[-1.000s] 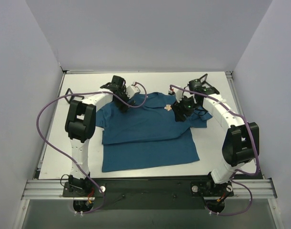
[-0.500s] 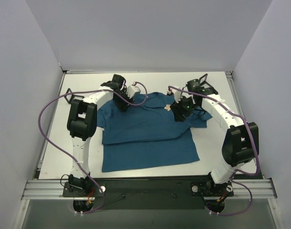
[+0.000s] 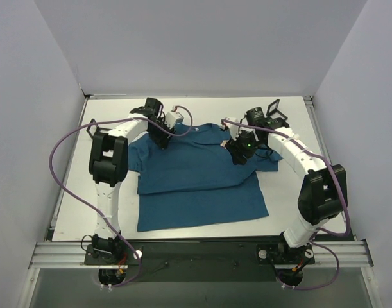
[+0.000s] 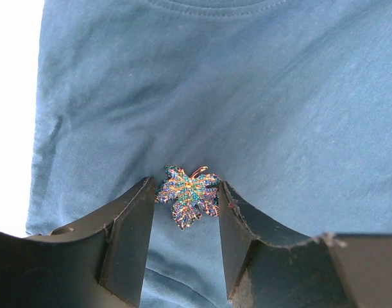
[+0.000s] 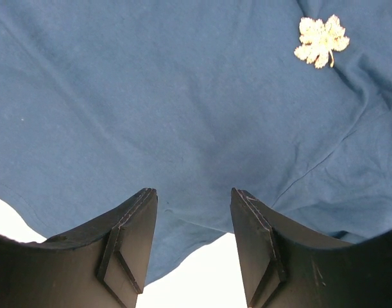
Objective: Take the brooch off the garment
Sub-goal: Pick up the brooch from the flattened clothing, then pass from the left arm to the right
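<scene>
The brooch (image 4: 188, 196) is a maple-leaf shape crusted with tiny blue, green and orange stones, lying on the soft matte teal garment (image 4: 279, 115) below its stitched collar. The left gripper (image 4: 186, 187) is half closed on it, both black fingers touching the leaf tips. The right gripper (image 5: 194, 196) stands half open over bare fabric near a gold leaf-shaped brooch (image 5: 321, 40), holding nothing. Both wrists have shifted slightly to the left since a second ago.

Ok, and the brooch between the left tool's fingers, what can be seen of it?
The brooch is a small maple-leaf shape set with tiny blue, green and orange stones on gold-looking metal, a curved stem pointing up right. It lies flat on the teal garment, the collar seam further off. The fingers of the left tool flank it closely; whether they touch it is unclear.
</scene>
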Tool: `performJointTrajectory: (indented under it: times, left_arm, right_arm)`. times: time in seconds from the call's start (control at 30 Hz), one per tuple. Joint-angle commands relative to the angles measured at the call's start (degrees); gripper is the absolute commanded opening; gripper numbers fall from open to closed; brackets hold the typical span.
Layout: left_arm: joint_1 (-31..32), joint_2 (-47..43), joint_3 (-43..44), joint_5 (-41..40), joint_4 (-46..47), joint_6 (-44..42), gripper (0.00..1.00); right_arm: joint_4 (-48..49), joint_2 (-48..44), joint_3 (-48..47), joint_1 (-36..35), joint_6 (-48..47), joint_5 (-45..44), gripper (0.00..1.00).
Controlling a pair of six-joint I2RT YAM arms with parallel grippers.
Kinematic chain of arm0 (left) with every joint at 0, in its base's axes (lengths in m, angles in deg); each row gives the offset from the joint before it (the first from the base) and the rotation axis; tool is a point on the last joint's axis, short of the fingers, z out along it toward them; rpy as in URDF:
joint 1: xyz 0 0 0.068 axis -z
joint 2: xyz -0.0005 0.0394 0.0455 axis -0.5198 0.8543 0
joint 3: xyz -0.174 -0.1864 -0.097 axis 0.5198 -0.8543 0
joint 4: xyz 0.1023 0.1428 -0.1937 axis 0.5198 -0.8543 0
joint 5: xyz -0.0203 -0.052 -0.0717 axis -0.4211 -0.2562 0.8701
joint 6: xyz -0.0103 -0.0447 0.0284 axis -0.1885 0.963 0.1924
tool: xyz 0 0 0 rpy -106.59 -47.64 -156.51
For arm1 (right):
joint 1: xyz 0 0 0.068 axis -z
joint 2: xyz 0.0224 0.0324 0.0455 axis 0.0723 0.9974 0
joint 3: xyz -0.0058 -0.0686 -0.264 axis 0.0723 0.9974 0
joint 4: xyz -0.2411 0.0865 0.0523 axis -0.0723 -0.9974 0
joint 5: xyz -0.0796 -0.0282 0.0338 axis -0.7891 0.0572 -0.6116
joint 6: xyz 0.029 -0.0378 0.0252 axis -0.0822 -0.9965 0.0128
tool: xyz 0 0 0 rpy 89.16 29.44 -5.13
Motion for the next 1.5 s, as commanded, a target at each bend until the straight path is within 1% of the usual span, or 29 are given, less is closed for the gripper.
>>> performJointTrajectory:
  times: [0.0,0.3,0.5,0.53,0.57,0.6,0.67,0.7,0.73,0.8,0.97,1.03,1.1,1.2,1.37,1.47]
  left_arm:
    - [-1.6,0.2,1.7,3.6,-1.5,1.9,0.48]
    - [-3.5,-1.0,2.8,12.7,-1.9,4.5,0.48]
    - [-4.6,-0.5,4.2,19.9,-4.0,4.7,0.48]
    - [-4.9,-0.4,4.8,20.9,-4.4,4.6,0.48]
    - [-5.1,-0.2,5.2,23.7,-4.7,4.8,0.48]
    - [-5.7,0.3,5.6,25.1,-5.9,4.8,0.48]
    - [-6.1,0.9,7.3,29.3,-7.0,4.4,0.48]
    - [-6.4,1.6,8.0,30.5,-8.6,4.1,0.48]
    - [-6.6,1.9,8.6,31.5,-9.4,3.8,0.48]
    - [-6.9,3.2,11.0,34.6,-13.0,1.6,0.48]
    - [-7.6,5.9,14.2,39.8,-18.1,-1.9,0.48]
    - [-7.6,7.3,16.2,42.2,-22.1,-4.6,0.48]
    - [-7.6,8.2,18.1,44.0,-26.4,-6.5,0.47]
    - [-7.8,8.8,19.3,47.2,-29.4,-8.7,0.47]
    - [-8.1,8.7,19.7,49.2,-30.3,-8.9,0.47]
    - [-8.3,8.9,20.5,50.8,-31.8,-9.4,0.47]
  right_arm:
    - [-1.7,-2.1,-4.2,-1.3,-0.4,-0.6,0.5]
    - [-2.3,1.7,-11.4,-3.4,1.4,2.9,0.49]
    - [-2.2,8.7,-17.1,-5.9,0.6,5.8,0.47]
    - [-2.3,9.9,-19.4,-6.1,0.4,6.3,0.46]
    - [-2.2,11.1,-20.7,-6.3,0.2,6.8,0.45]
    - [-2.2,13.8,-22.2,-6.4,0.2,8.4,0.45]
    - [-3.2,16.9,-27.7,-6.4,0.6,9.8,0.44]
    - [-4.1,20.6,-30.0,-6.4,0.9,10.9,0.44]
    - [-5.4,22.4,-35.0,-6.4,1.0,11.7,0.44]
    - [-7.2,26.4,-37.9,-6.4,1.6,13.5,0.47]
    - [-6.9,30.2,-42.7,-6.8,1.5,21.8,0.57]
    - [-6.4,32.0,-43.9,-7.1,1.6,23.8,0.61]
    - [-5.8,33.4,-45.2,-7.4,1.4,24.5,0.62]
    - [-3.8,35.0,-46.3,-8.2,1.3,25.6,0.64]
    - [1.8,38.0,-48.4,-9.2,6.3,26.5,0.64]
    - [3.8,39.1,-48.9,-10.1,6.0,25.4,0.64]
